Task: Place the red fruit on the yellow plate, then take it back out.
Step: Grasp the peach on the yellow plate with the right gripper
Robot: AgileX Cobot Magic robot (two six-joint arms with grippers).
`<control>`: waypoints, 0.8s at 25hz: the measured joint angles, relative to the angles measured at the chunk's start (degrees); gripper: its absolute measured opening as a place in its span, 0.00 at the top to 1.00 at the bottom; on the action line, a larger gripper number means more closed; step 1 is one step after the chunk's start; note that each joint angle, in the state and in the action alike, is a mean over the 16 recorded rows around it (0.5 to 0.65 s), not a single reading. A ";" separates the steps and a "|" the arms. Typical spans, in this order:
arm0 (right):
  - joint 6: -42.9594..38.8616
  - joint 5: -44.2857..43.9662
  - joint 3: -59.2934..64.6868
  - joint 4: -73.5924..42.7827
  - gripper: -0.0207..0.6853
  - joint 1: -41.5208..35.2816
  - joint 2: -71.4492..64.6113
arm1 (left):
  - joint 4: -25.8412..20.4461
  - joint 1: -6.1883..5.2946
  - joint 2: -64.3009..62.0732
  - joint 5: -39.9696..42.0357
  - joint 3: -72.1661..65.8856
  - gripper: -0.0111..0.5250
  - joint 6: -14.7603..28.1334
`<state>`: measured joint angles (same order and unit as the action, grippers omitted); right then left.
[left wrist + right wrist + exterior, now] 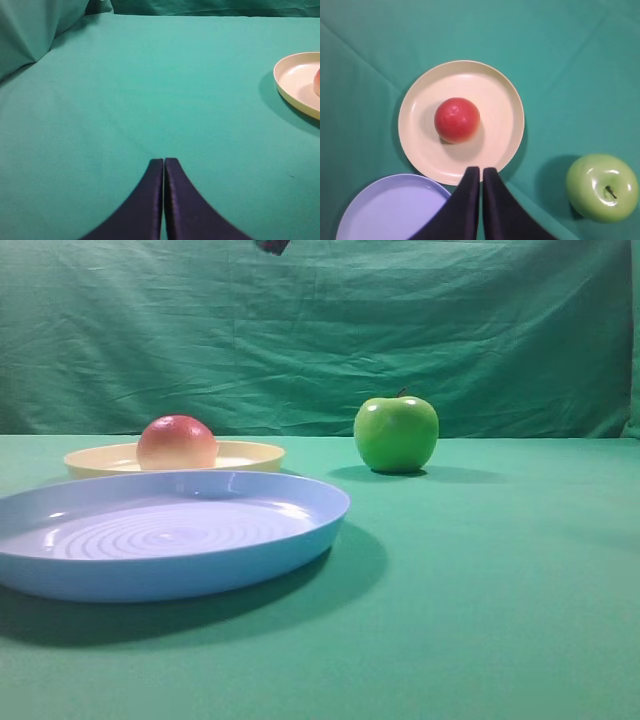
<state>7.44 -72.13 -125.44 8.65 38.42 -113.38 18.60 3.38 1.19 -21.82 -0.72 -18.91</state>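
The red fruit (177, 442) (457, 120) rests in the middle of the yellow plate (250, 452) (500, 95), with nothing touching it. High above the plate, my right gripper (481, 169) is shut and holds nothing; its dark fingers point down over the plate's near rim. In the exterior view only a dark bit of it shows at the top edge (272, 246). My left gripper (163, 160) is shut and empty over bare green cloth, off to the side of the yellow plate (287, 80), where a sliver of the red fruit (317, 82) shows at the frame's edge.
A large light-blue plate (300, 530) (385, 205) with concentric rings lies in front of the yellow plate. A glossy green apple (396, 433) (602, 186) stands to the right. Green cloth covers the table and hangs as a backdrop.
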 joint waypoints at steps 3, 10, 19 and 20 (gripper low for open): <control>-1.25 -0.17 0.50 -0.93 0.97 -0.04 3.53 | 0.00 0.00 0.00 0.00 0.00 0.98 0.00; -3.44 -0.53 1.47 -3.14 0.97 -0.75 10.90 | 0.00 0.00 0.00 0.00 0.00 0.98 0.00; -4.31 -0.82 4.86 -6.33 0.97 -3.08 17.99 | 0.00 0.00 0.00 0.00 0.00 0.98 0.00; -4.47 -0.84 5.97 -6.76 0.97 -3.33 19.16 | 0.00 0.00 0.00 0.00 0.00 0.98 0.00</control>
<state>2.97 -72.97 -119.47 1.89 35.09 -94.22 18.60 3.38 1.19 -21.82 -0.72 -18.91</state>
